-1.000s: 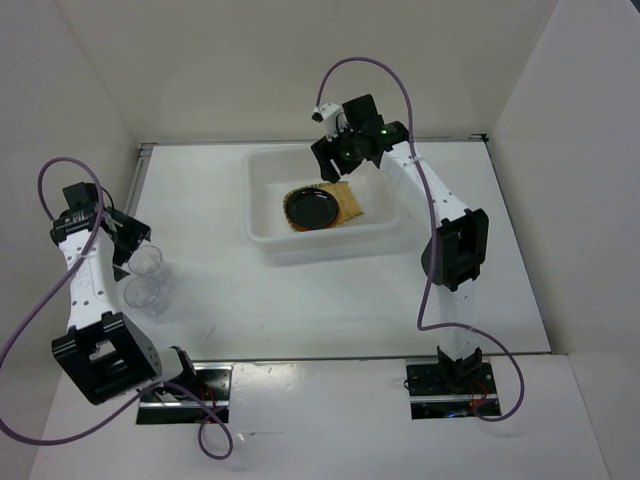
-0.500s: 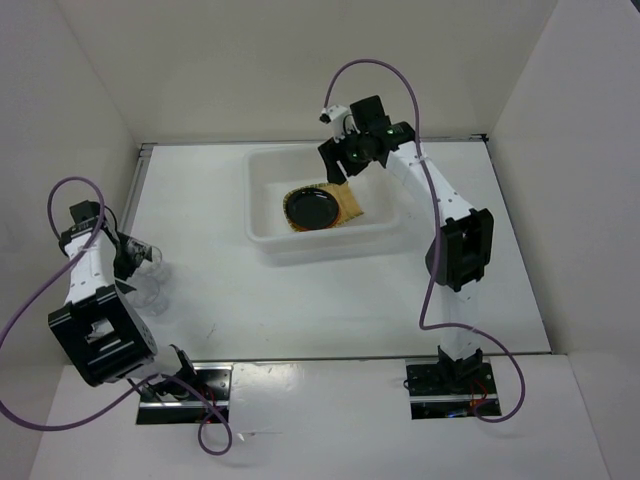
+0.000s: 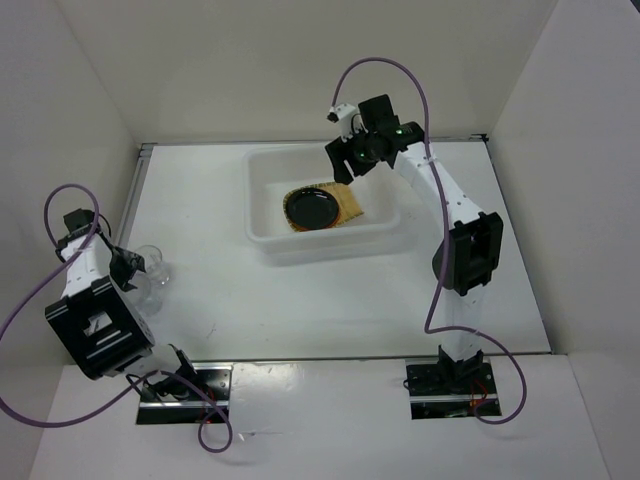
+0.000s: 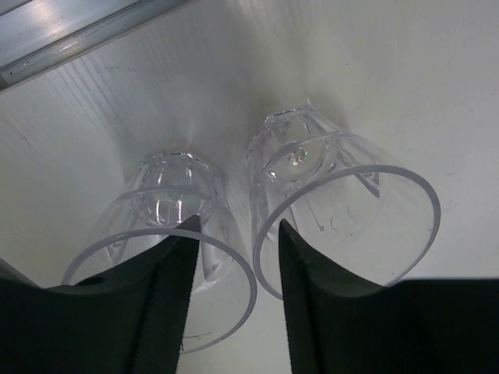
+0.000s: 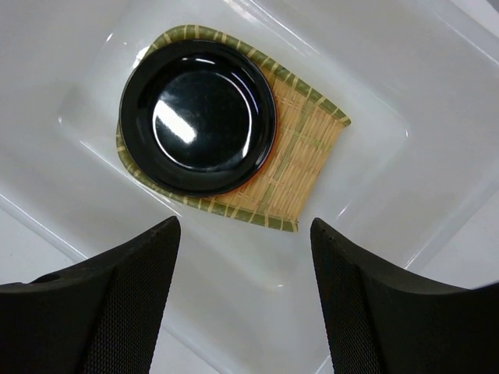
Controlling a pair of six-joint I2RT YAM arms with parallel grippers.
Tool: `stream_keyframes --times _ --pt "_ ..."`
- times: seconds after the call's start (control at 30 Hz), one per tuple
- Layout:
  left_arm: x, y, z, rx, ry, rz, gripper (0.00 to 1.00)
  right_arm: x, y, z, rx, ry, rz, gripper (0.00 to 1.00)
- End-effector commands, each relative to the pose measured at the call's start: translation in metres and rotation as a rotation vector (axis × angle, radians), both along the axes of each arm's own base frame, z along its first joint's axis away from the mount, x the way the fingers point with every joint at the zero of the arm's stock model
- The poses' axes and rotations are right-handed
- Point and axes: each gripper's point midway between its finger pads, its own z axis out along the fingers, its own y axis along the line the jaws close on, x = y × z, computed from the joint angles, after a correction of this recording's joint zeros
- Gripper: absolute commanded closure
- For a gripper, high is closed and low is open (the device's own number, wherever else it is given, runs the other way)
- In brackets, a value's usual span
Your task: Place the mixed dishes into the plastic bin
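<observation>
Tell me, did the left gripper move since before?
Yes. Against the plastic bin, the left gripper came back toward the table's near edge, beside the glass cups.

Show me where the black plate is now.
Seen from above, the black plate sits over the bamboo tray inside the white bin at the far middle of the table, below the right arm's fingers.

A plain white counter (image 3: 300, 300) carries three things. Two clear glass cups (image 4: 335, 175) stand upright side by side, nearly touching each other, right at the fingertips of the left hand (image 4: 236, 226). A large translucent white plastic bin (image 3: 256, 200) sits directly below the right hand (image 5: 242, 224), well apart from the cups.
</observation>
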Motion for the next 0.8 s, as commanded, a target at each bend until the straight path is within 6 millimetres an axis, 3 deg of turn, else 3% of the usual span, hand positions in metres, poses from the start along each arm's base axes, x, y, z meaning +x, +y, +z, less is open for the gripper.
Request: stream_keyframes --times 0.0,0.23,0.43,0.6,0.77 --pt "0.012 0.008 0.003 0.017 -0.048 -0.024 0.51 -0.011 -0.01 0.028 0.006 -0.046 -0.017 0.27" --pt "0.016 0.005 0.002 0.003 -0.07 -0.044 0.79 -0.016 -0.019 0.025 -0.005 -0.037 -0.032 0.27" --pt "0.019 0.002 0.012 0.006 -0.103 -0.061 0.83 -0.016 -0.021 0.022 -0.019 -0.035 -0.032 0.27" --pt "0.021 -0.001 0.018 0.003 -0.131 -0.07 0.99 -0.016 -0.021 0.022 -0.019 -0.035 -0.032 0.27" --pt "0.023 -0.003 0.024 0.001 -0.155 -0.078 1.0 -0.018 -0.022 0.02 -0.023 -0.027 -0.032 0.26"
